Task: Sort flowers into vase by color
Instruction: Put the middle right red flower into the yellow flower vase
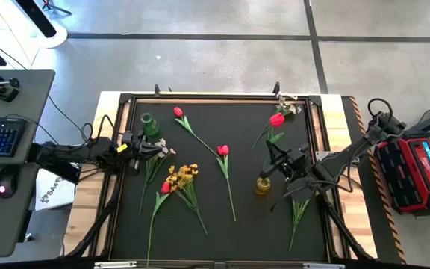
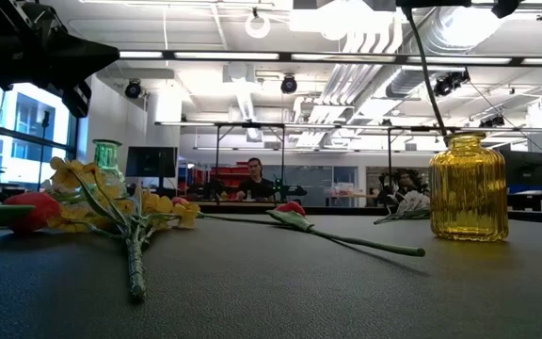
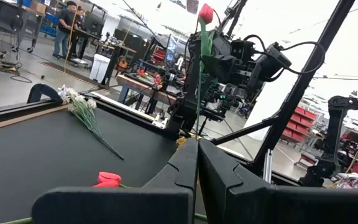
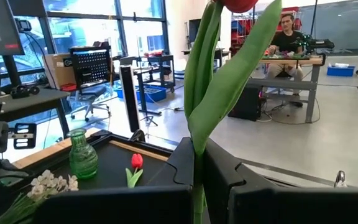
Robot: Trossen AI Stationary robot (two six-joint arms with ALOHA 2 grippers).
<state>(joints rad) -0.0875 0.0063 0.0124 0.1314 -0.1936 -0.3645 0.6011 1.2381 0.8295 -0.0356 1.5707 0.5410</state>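
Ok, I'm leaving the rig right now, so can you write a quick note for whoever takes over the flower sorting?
Right hand: shut on a red tulip, held upright close to the yellow vase.
Left hand: shut, beside a white sprig near the green vase; it does not grip it.
On the mat: three more red tulips, two yellow bunches, another white sprig at the far right corner.
Done: nothing seen standing in either vase.
Left: all the sorting.
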